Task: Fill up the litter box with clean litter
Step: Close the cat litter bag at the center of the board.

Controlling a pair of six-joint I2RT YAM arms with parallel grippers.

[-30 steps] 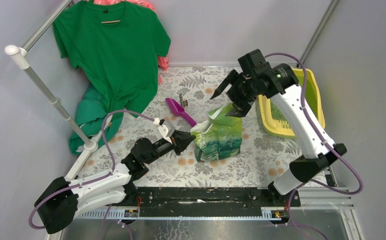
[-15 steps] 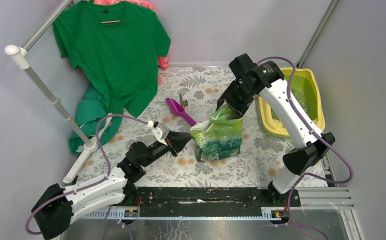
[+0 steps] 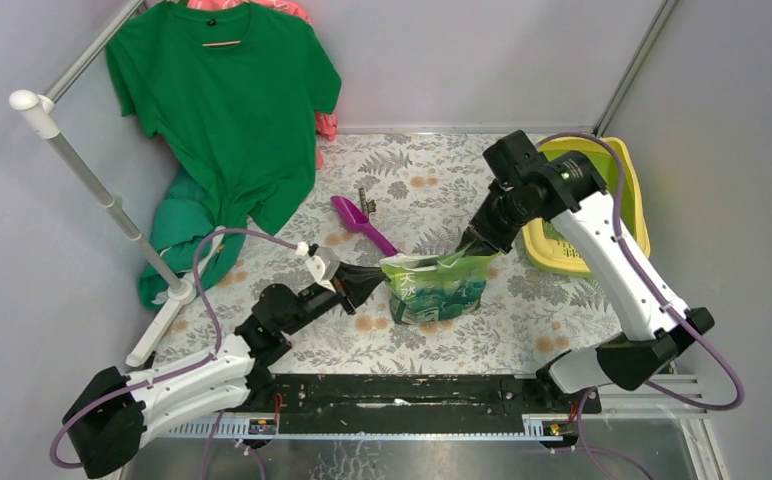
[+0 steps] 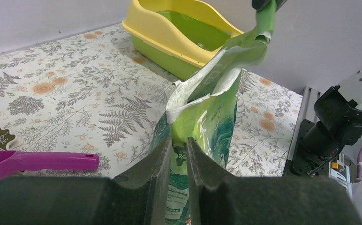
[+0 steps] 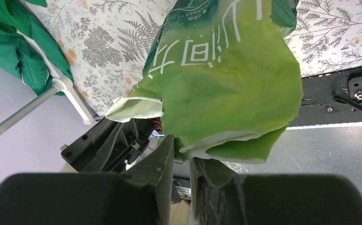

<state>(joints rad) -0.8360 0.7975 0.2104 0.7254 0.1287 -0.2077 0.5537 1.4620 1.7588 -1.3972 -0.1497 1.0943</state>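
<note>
The yellow litter box [image 3: 638, 205] stands at the table's right rear, partly behind my right arm; in the left wrist view the litter box [image 4: 156, 36] shows a green inside. A glossy green bag [image 3: 437, 285] stands mid-table. My left gripper [image 3: 375, 278] is shut on the bag's left edge, and the bag [image 4: 207, 117] sits pinched between its fingers [image 4: 179, 146]. At the top right corner of the bag [image 5: 226, 70], my right gripper [image 3: 474, 246] is starting to open, its jaws [image 5: 183, 152] still around the folded rim. No clean litter shows; the bag's inside shows only in part.
A purple scoop [image 3: 360, 222] lies left of the bag, with a small dark comb [image 3: 365, 197] beyond it. A green T-shirt [image 3: 227, 100] hangs from a white rack [image 3: 92, 180] at the left. Grey walls close in the back and right.
My right gripper came down from above the bag, closed on its top right corner and drew it toward the front of the table, flattening the bag's top. The left gripper kept its hold.
</note>
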